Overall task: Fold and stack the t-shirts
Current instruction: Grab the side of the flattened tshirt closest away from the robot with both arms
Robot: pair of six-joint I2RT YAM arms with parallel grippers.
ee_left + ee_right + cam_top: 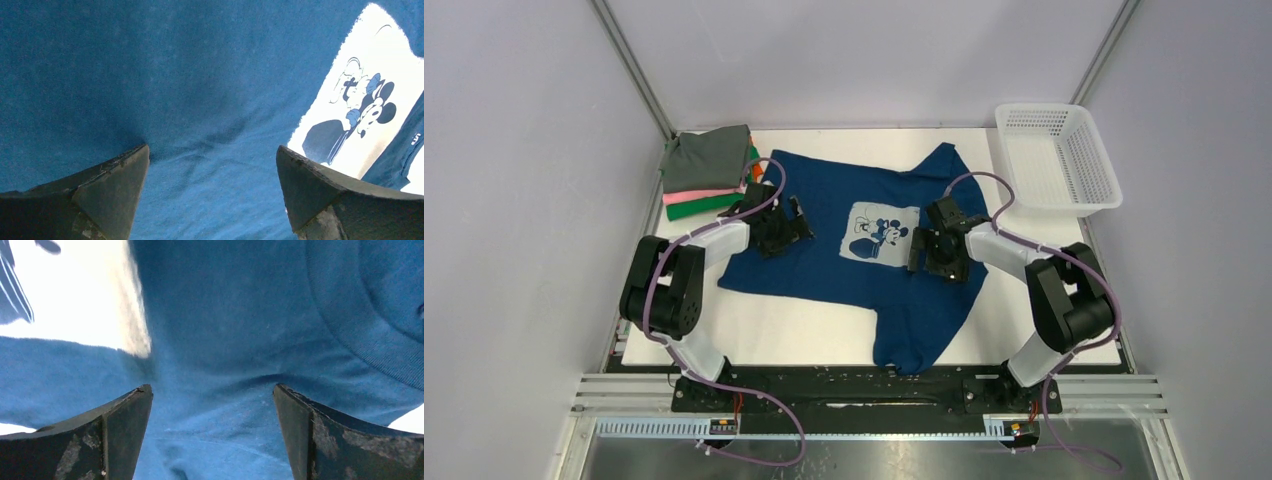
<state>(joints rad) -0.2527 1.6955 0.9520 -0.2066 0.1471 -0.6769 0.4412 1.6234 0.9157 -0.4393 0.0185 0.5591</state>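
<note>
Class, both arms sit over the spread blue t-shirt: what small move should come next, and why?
Probably shut both pincers. The left pincer and right pincer stand open on the blue t-shirt, either side of its print, cloth puckering between their tips; a pinch would likely give the hold for a fold.

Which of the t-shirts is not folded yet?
The dark blue t-shirt with the white cartoon print, spread open mid-table. The grey tee, pink tee and green tee lie folded in a stack at the far left corner.
</note>
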